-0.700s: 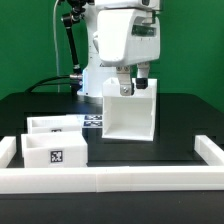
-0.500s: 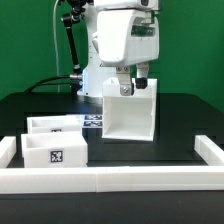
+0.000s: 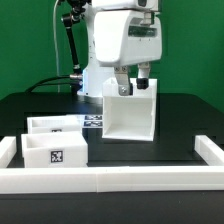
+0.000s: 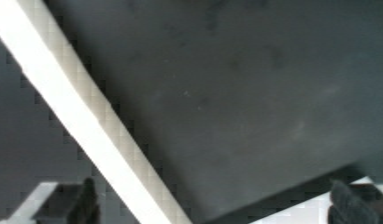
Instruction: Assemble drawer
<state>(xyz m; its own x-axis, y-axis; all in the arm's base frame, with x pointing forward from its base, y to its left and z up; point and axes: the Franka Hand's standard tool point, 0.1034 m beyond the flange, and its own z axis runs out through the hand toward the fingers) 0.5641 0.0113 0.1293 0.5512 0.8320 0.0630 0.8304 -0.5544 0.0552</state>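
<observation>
The tall white drawer housing stands upright on the black table, its top open. My gripper hangs in front of the housing's upper part with its dark fingers spread and dipping to the top edge. In the wrist view the gripper is open, and the low white rim wall on the table runs between the two fingertips; nothing is clamped. Two small white trays sit at the exterior view's left: one behind, and one in front with a tag on its face.
A long low white rim wall runs along the front and turns up at both ends. The marker board lies flat between the trays and the housing. The robot base and cables stand behind the housing.
The arm has shifted very slightly in front of the housing. The gripper stays open and the parts have not moved.
</observation>
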